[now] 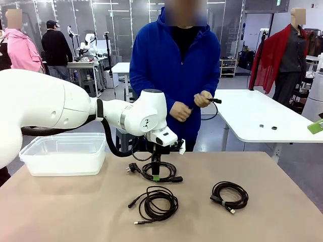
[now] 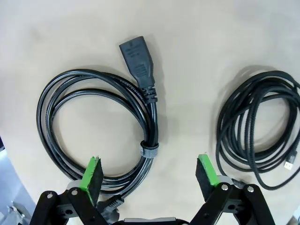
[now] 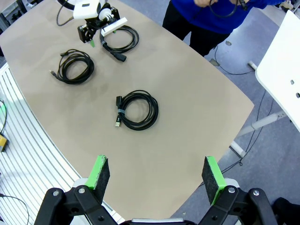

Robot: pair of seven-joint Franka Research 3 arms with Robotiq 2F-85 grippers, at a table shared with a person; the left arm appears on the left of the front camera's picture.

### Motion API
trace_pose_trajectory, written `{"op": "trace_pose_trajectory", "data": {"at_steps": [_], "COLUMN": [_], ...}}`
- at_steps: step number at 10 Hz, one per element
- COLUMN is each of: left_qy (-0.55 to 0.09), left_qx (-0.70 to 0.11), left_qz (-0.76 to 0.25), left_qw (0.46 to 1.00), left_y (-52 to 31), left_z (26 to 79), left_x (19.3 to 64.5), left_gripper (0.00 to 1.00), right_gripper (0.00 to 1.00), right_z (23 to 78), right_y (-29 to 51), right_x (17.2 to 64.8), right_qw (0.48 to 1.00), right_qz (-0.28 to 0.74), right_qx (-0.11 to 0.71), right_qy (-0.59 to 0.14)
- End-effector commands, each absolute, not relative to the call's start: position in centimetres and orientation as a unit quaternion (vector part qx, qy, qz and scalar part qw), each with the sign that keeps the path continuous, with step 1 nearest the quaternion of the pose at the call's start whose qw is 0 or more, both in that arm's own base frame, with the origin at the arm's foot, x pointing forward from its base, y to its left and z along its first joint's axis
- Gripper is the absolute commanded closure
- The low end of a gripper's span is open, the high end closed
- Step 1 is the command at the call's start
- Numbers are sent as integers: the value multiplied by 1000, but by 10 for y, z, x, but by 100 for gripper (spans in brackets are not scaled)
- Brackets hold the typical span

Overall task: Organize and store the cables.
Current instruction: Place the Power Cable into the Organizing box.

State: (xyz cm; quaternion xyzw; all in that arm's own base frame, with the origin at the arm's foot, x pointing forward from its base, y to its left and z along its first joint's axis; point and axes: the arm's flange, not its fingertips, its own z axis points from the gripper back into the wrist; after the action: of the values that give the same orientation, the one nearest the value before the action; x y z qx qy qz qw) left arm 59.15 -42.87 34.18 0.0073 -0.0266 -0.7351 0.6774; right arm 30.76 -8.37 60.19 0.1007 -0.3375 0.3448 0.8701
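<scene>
my left gripper (image 2: 150, 171), fingers spread, hangs over the banded cable coil (image 2: 151, 117): pickup step. next, i judge: lower, pinch the bundle, carry to the bin (image 1: 63, 151). right gripper (image 3: 157, 174) spread too.

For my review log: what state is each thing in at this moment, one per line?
Far coil: wound, tied, on the table.
Near coil: wound, on the table, untouched.
Right coil: wound, tied, on the table.
Bin: open, empty.
Left pincer: open, straddling far coil's tie.
Right pincer: open, empty, high above table.
Person's hands: holding a fourth cable.
</scene>
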Motion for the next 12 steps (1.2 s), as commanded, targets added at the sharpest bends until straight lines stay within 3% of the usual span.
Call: {"op": "trace_pose_trajectory", "data": {"at_steps": [1, 4, 12], "left_qy": [-18, 17, 7], "left_qx": [24, 2, 4], "left_qz": [-744, -747, -745], "left_qw": [667, 665, 667], "left_y": [-429, -434, -430], "left_z": [344, 333, 321], "left_x": [603, 608, 603], "left_gripper": [0, 0, 0], "right_gripper": [0, 0, 0], "right_z": [601, 601, 601], "right_y": [-85, -85, -85], "right_x": [307, 307, 307], "right_qw": [869, 869, 869], "right_qz": [347, 347, 347], "right_qx": [102, 102, 102], "right_qy": [-338, -338, -338]}}
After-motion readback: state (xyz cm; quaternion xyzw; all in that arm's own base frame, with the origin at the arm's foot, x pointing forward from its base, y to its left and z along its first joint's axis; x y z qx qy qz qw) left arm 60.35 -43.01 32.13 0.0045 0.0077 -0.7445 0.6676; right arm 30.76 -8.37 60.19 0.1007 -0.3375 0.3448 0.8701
